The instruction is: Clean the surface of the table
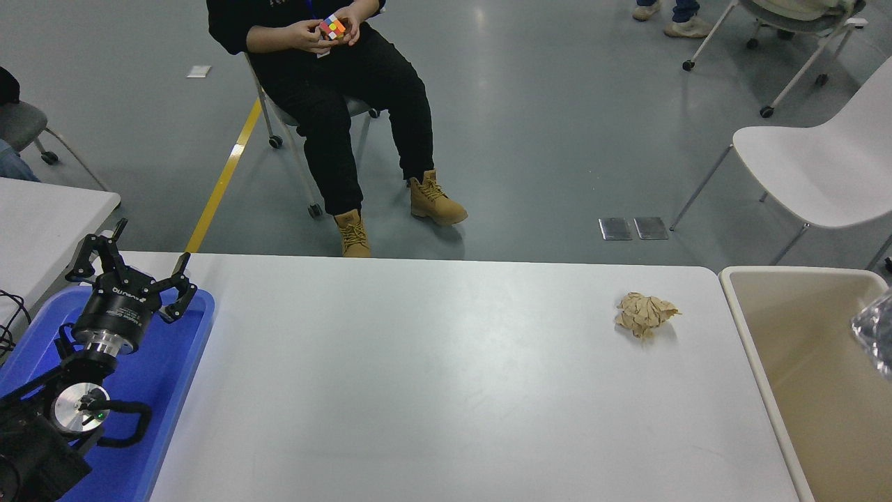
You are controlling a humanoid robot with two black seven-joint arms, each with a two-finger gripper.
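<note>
1. The tabletop [432, 390] was plain white.
2. The crumpled paper ball [644, 314] was light brown.
3. The tray [164, 390] was bright blue.
4. The left tool [132, 275] was black.
5. The bin [822, 390] was beige.
6. The floor [557, 125] was grey, with a yellow stripe [223, 181].
7. The person's boots [435, 202] were tan, and the trousers [348, 104] were black.
8. The puzzle cube [333, 27] had many colours.

The tabletop [432, 390] is smooth white with a soft sheen. On it lies a wad of crumpled brown paper [644, 314], rough and matt. The blue tray [174, 376] looks like glossy plastic, the beige bin [766, 376] like smooth matt plastic.
</note>
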